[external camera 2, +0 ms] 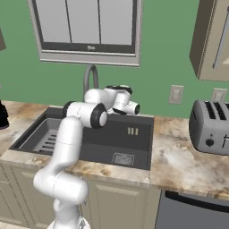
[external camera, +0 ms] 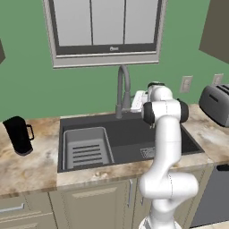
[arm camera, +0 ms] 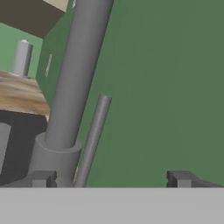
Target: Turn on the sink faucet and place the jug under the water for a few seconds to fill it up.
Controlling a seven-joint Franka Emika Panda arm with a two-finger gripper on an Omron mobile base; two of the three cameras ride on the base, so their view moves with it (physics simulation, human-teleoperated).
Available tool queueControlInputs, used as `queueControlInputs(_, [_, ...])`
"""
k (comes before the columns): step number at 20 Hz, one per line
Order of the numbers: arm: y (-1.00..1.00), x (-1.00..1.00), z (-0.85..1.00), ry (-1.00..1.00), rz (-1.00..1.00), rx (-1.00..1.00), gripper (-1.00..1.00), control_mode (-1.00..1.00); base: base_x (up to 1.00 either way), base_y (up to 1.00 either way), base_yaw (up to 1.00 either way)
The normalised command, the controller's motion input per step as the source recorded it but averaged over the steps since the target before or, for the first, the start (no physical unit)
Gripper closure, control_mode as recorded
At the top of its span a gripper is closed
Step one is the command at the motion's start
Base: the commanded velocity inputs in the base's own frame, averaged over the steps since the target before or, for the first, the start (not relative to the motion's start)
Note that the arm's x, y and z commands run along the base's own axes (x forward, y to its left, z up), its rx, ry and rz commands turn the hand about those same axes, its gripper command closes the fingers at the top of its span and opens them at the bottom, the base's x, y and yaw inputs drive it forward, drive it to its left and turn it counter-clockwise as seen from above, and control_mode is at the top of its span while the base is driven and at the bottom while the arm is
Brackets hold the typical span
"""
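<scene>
The sink faucet [external camera: 123, 87] rises grey and arched behind the sink [external camera: 129, 134], and no water runs from its spout. My gripper [external camera: 137, 103] hovers just right of the faucet's stem, low near its base. In the hand view the gripper [arm camera: 111, 179] stands open with nothing between its fingertips [arm camera: 41, 178]. There the thick faucet stem [arm camera: 74, 87] stands over the left tip, and a thin grey lever [arm camera: 94, 135] slants up beside it. The black jug [external camera: 19, 135] stands upright on the counter far left of the sink, well away from the gripper.
A ribbed grey tray insert [external camera: 87, 150] lies in the sink's left half, and a square drain grate [external camera 2: 122, 159] sits at its front right. A silver toaster [external camera 2: 212, 125] stands on the counter at the right. A window [external camera: 105, 27] and the green wall lie behind the faucet.
</scene>
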Motion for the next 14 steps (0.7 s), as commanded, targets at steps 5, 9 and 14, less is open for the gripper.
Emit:
queueControlInputs(5, [0.15, 0.09, 0.00, 0.00, 0.03, 0.01, -1.00, -1.00, 0.00, 0.00, 0.00])
queueControlInputs(9, [0.16, 0.12, 0.00, 0.00, 0.02, 0.00, -1.00, -1.00, 0.00, 0.00, 0.00])
queueControlInputs(14, [0.20, 0.10, 0.00, 0.00, 0.02, 0.00, -1.00, -1.00, 0.00, 0.00, 0.00])
